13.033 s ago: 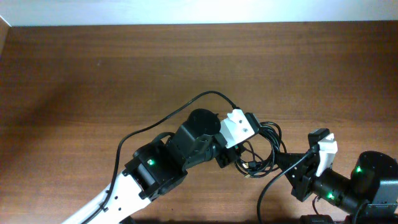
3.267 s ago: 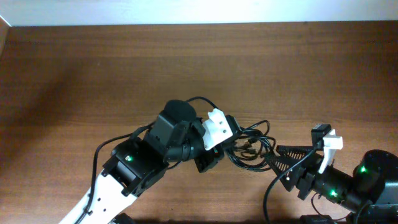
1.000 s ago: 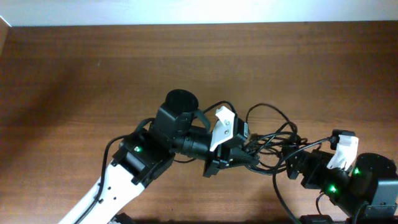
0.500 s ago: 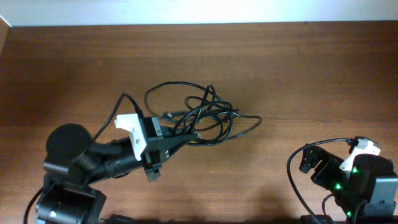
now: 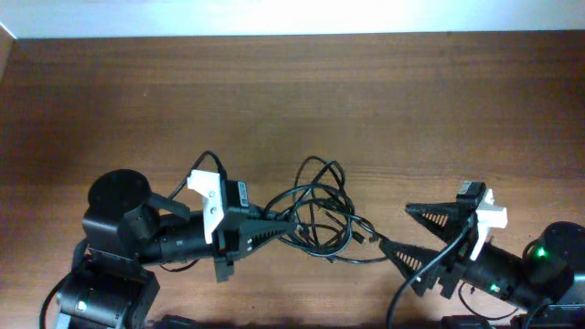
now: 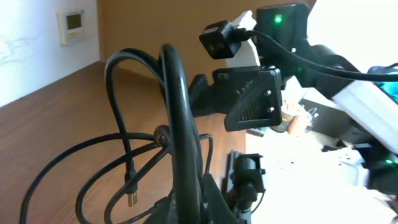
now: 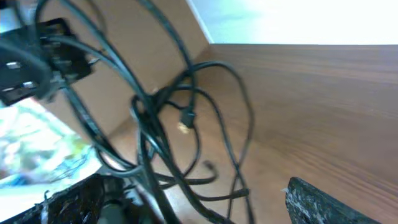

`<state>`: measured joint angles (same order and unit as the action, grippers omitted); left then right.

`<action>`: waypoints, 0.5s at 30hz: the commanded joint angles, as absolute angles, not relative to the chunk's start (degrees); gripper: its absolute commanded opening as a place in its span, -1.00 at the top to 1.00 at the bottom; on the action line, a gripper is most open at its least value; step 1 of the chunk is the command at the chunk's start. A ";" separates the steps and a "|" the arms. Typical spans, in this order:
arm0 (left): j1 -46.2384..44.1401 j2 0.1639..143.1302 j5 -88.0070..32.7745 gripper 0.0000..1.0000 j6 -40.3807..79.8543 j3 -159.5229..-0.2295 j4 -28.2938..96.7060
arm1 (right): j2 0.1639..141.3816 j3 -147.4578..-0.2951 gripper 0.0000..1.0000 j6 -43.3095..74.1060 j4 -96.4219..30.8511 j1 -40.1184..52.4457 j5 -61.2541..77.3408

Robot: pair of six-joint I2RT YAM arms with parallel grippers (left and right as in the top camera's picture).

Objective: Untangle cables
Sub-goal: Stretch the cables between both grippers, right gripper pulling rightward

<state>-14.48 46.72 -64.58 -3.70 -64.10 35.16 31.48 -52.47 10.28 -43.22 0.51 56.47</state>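
The cables (image 5: 320,212) form a loose black tangle above the wooden table (image 5: 274,100), left of centre-right. My left gripper (image 5: 285,225) is shut on a strand at the tangle's left side. In the left wrist view that thick strand (image 6: 180,124) rises from between the jaws, and a gold-tipped plug (image 6: 132,199) hangs below. My right gripper (image 5: 393,227) stands open just right of the tangle, its lower fingertip touching or nearly touching an outer loop. In the right wrist view the cables (image 7: 155,118) hang before the wide-apart fingers (image 7: 329,202), with nothing held.
A thicker black wire (image 5: 402,292) curls from the right arm's base at the near edge. Another (image 5: 207,163) loops over the left wrist. The table's far edge meets a white wall (image 5: 274,14). Both arm bases sit at the near edge.
Over the last half second my left gripper has carried the tangle rightward and nearer. The right gripper has swung out from the near right corner toward the tangle, jaws wide.
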 commanded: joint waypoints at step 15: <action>-14.24 47.00 -72.69 1.00 -5.54 -64.93 32.58 | 31.29 -52.73 -0.23 9.41 -42.57 0.36 63.33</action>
